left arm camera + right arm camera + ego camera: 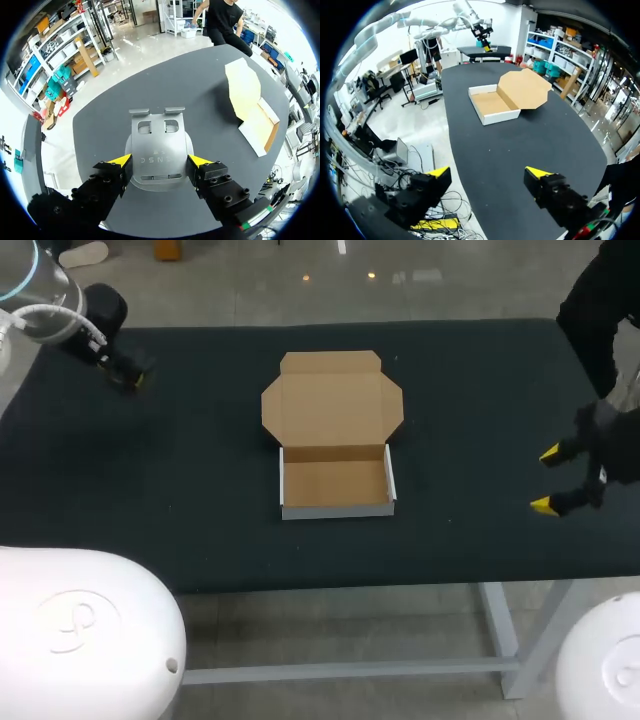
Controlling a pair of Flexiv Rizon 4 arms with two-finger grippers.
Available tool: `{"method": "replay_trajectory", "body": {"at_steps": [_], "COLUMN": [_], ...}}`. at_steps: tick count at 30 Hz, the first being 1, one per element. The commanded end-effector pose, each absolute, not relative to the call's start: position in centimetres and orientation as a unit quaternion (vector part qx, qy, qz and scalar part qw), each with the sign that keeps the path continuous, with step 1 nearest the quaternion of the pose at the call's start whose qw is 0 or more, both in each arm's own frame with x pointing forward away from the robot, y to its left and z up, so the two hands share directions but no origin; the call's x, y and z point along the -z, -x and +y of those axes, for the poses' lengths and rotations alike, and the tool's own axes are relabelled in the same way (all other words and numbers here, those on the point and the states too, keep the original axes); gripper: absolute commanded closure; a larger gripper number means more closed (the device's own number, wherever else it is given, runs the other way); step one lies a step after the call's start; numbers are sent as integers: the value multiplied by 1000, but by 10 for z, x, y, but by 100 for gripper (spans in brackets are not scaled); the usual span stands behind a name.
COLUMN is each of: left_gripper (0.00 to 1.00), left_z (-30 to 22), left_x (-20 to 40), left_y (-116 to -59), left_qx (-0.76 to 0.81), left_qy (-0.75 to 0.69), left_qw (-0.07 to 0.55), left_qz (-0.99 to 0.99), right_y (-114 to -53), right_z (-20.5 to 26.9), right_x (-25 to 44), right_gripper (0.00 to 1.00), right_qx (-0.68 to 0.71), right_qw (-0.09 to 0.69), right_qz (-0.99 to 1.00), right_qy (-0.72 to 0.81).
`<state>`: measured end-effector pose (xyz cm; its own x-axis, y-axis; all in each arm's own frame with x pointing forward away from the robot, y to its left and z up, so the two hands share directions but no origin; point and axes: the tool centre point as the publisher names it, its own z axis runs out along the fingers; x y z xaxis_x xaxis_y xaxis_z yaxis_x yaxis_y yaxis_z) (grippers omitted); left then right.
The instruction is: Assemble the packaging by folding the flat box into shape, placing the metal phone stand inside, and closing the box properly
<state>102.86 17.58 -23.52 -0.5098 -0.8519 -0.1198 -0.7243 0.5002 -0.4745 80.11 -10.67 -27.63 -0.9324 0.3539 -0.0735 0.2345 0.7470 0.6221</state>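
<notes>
Only the left wrist view shows the stand (159,145). It is one grey metal stand, and the left gripper (160,161) pinches it from both sides. The stand has small letters pressed into it, and they sit upside down. In the head view the left gripper (128,376) is raised well above the worktop (200,490) and hides the stand. There is one box (335,482), brown inside and white outside. It is folded up, with its lid (332,400) lying open and flat behind it. The box is well apart from both grippers, ahead of the left one and off to its side. The right wrist view shows the box (492,104) far ahead of the right gripper (488,174). That gripper is spread wide and holds nothing.
</notes>
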Motion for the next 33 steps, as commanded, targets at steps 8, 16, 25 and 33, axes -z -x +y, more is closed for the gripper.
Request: {"method": "replay_trajectory", "body": {"at_steps": [8, 16, 25, 33], "left_gripper": [100, 100, 100, 100], "left_z": [160, 156, 145, 127], "left_x": [231, 234, 226, 214], "left_y": [-1013, -1011, -1004, -992], "left_qx": [179, 174, 172, 188], "left_qy": [447, 448, 445, 429], "left_qw": [174, 171, 170, 152], "left_qz": [859, 860, 862, 870], "right_y": [-828, -844, -846, -846], "right_z": [-86, -75, -75, -75], "right_x": [298, 311, 312, 312], "right_gripper": [0, 0, 0, 0], "right_qx": [-315, -299, -299, -299], "right_qw": [101, 108, 104, 104], "right_qz": [934, 936, 936, 936], "right_qy": [-137, -151, -157, -157]}}
